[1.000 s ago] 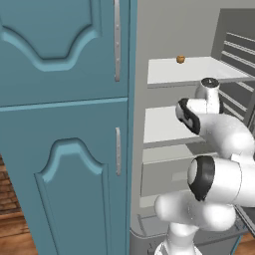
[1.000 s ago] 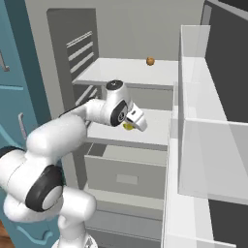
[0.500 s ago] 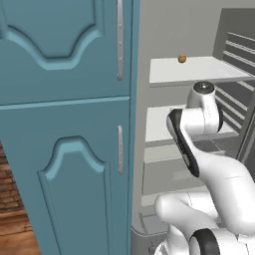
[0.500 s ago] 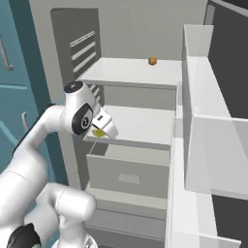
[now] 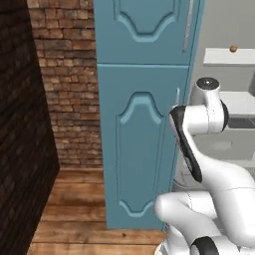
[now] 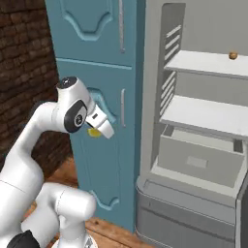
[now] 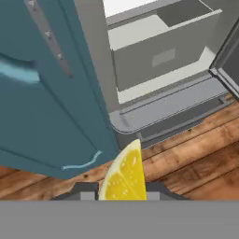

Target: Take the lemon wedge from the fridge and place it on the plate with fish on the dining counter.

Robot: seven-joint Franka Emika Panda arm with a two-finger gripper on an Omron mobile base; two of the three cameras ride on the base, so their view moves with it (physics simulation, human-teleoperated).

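Observation:
The lemon wedge [image 7: 125, 175], bright yellow with a pale rind, sits between my fingertips in the hand view. My gripper [image 7: 122, 191] is shut on it. In the right base view the gripper [image 6: 99, 127] hangs in front of the teal cabinet door, with the lemon wedge [image 6: 93, 131] showing yellow under it. The grey fridge [image 6: 193, 145] stands open to the right, white shelves and a grey drawer inside; its edge [image 5: 234, 99] also shows in the left base view. The dining counter and the plate with fish are out of view.
Tall teal cabinet [image 5: 144, 124] stands left of the fridge, close to my hand. A small orange-brown ball [image 6: 233, 55] rests on the upper fridge shelf. Brick wall [image 5: 64, 84] and a dark wall [image 5: 20, 124] lie to the left. Wooden floor [image 7: 186, 154] is below.
The whole scene has slid right as the base moved. My arm has swung left out of the fridge, carrying the lemon wedge in front of the teal cabinet.

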